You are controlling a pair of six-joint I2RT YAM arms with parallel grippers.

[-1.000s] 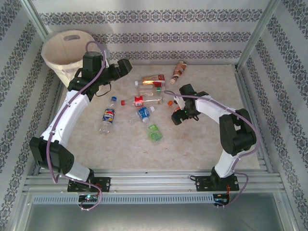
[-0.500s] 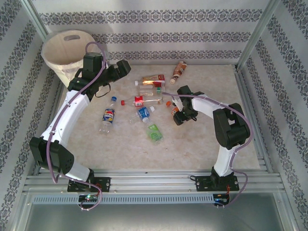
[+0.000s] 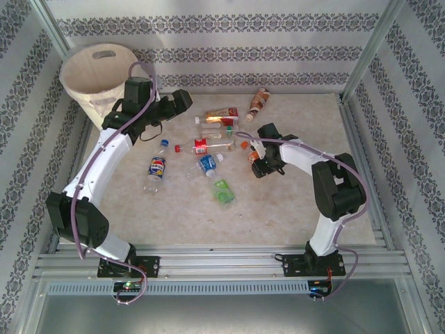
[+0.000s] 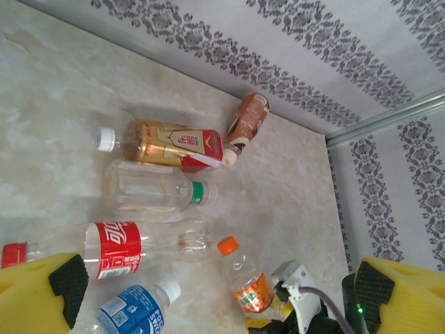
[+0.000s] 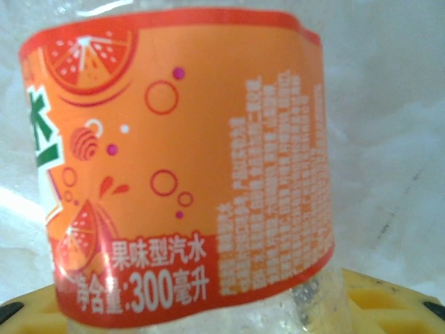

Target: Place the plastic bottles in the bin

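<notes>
At the right gripper (image 3: 254, 161), low over the table's middle right: yellow fingers (image 5: 396, 299) either side of the orange-labelled bottle (image 4: 249, 289), base end in, orange cap sticking out toward the other bottles. Cannot tell whether clamped tight or merely set around it. At the left gripper (image 3: 183, 98): spread wide, nothing between the pads, raised just right of the bin.

Largest downward from here:

- Marbled beige table (image 3: 292, 216), walled in patterned paper.
- Cream-white bin (image 3: 82, 87), upright in the far left corner, handle slot at the rim, well apart from the orange-labelled bottle.
- Red-labelled bottle (image 4: 115, 247), long, red-capped, lying crosswise mid-table.
- Red-and-gold bottle (image 4: 170, 145), white-capped, lying farther back.
- Clear bottle with a green band (image 4: 149, 191), lying between those two.
- Brown-labelled bottle (image 4: 249, 120), near the far wall, one end close to the red-and-gold bottle.
- Blue-and-red labelled bottle (image 3: 157, 169), off to the left, beside the left arm.
- Blue-labelled bottle (image 4: 132, 316), white-capped, just in front of the red-labelled bottle.
- Green bottle (image 3: 223, 191), short, nearest the arm bases.
</notes>
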